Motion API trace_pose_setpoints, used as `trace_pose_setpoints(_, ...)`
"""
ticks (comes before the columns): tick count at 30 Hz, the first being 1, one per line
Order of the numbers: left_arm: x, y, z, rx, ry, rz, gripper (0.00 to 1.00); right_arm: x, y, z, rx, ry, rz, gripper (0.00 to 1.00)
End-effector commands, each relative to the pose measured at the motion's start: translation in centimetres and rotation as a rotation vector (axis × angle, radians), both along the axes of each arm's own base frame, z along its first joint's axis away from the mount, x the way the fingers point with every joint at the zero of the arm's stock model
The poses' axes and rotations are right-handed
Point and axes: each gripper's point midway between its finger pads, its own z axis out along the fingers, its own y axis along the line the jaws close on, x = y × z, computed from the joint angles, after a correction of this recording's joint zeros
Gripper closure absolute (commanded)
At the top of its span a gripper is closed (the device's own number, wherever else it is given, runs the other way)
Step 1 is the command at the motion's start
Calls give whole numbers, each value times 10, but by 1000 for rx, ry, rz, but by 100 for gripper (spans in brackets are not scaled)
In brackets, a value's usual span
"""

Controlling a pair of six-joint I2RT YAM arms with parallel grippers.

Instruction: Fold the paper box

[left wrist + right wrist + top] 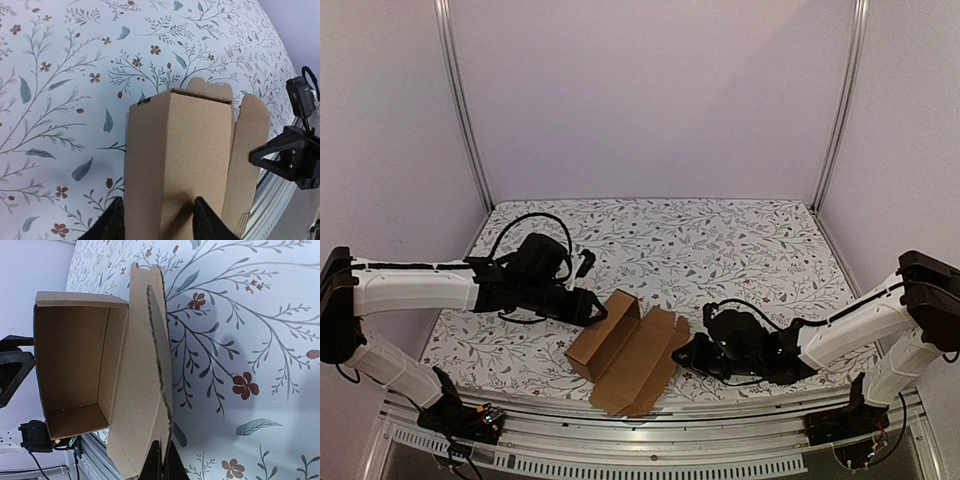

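Observation:
The paper box point(630, 350) is a brown cardboard sheet, partly folded, lying near the table's front edge. Its left side stands up as a trough with walls. My left gripper point(594, 310) is at the box's upper left wall. In the left wrist view its fingers point(114, 222) stand wide apart, straddling a folded corner of the box point(190, 150). My right gripper point(682, 352) is at the box's right side. In the right wrist view it point(162, 462) is pinched on the thin edge of an upright flap of the box point(135, 370), whose open inside faces the camera.
The floral tablecloth point(720, 250) covers the table. A metal rail point(620, 440) runs along the front edge just below the box. Pale enclosure walls with metal posts point(465, 110) close the back and sides. A black cable point(535, 222) loops over the left arm.

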Motion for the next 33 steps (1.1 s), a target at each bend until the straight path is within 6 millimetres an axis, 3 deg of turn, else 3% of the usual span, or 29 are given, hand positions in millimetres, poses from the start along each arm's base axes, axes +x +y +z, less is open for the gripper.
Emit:
trace_pose_setpoints(1,-1,20,13,16,-20,49,50,12,-3,33,-63,-107,39,100)
trace_pose_setpoints(7,5,39,49,6,-118,121,37,16,-11,71,-222,-203,154,100)
trace_pose_setpoints(14,-1,62,110,-98,-248,196,31,19,-14,116,-375,-310,333,100)
trace_pose_setpoints(20,-7,80,145,-145,-340,234,28,23,-27,172,-610,-462,541,100)
trace_pose_setpoints(24,-8,86,152,-151,-367,248,28,22,-37,203,-736,-555,688,100)
trace_pose_setpoints(28,-6,86,151,-161,-370,255,28,21,-43,219,-861,-617,852,100)
trace_pose_setpoints(33,-5,79,145,-163,-352,239,27,22,-55,217,-1086,-650,1080,100)
